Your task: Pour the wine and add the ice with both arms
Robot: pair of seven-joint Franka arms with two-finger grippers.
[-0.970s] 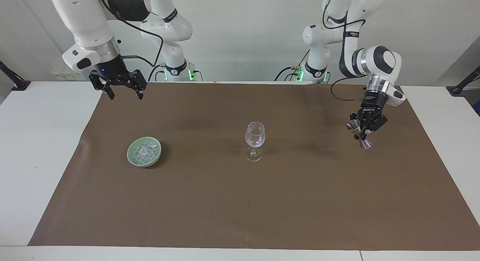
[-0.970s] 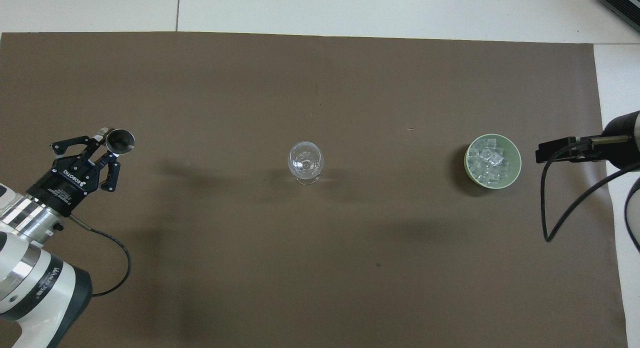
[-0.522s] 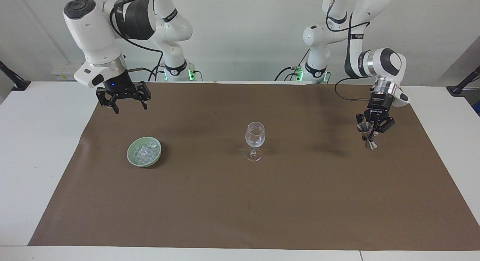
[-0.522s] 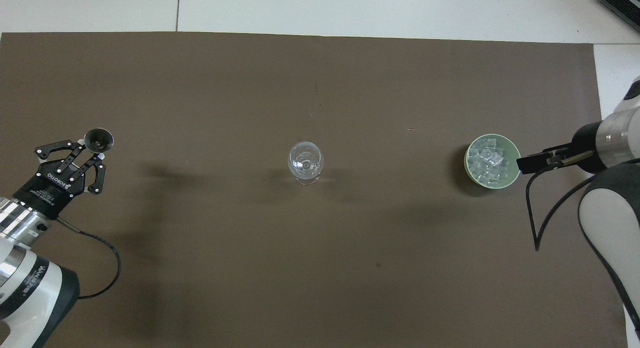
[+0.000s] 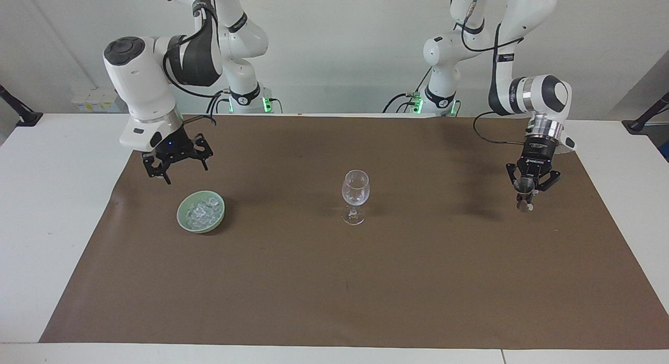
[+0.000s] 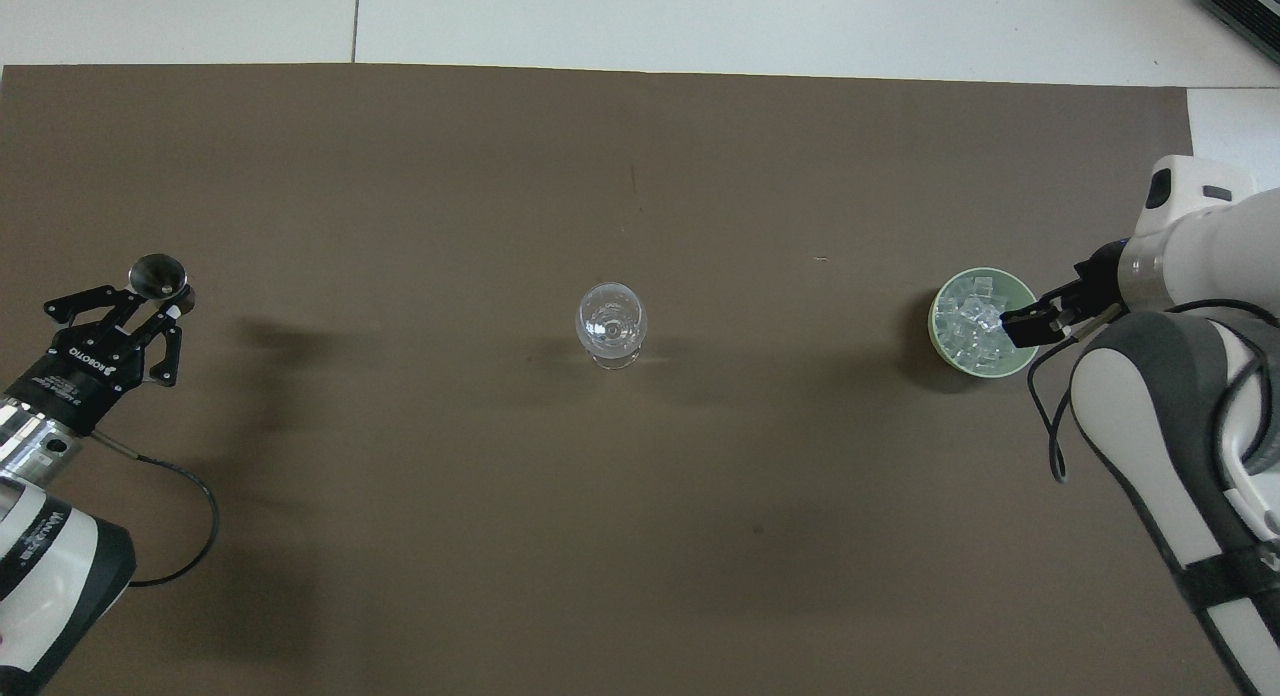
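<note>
Brown mat (image 6: pixel 640 536) covers table. Wine glass (image 6: pixel 611 324) upright at mat's middle. Pale green bowl (image 6: pixel 938 328) toward right arm's end, filled with ice (image 6: pixel 968 326). Right gripper (image 6: pixel 1040 319) overlaps bowl's rim, white arm coming in from bottom corner. Left gripper (image 6: pixel 158 306) over mat's edge at left arm's end, fingertips clamped on small metal jigger (image 6: pixel 157 275), its cup mouth facing up; black cable trails from wrist.

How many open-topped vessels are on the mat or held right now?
3. The wine glass stands mid-mat; the green bowl of ice sits toward the right arm's end; the metal jigger is gripped by the left gripper.
</note>
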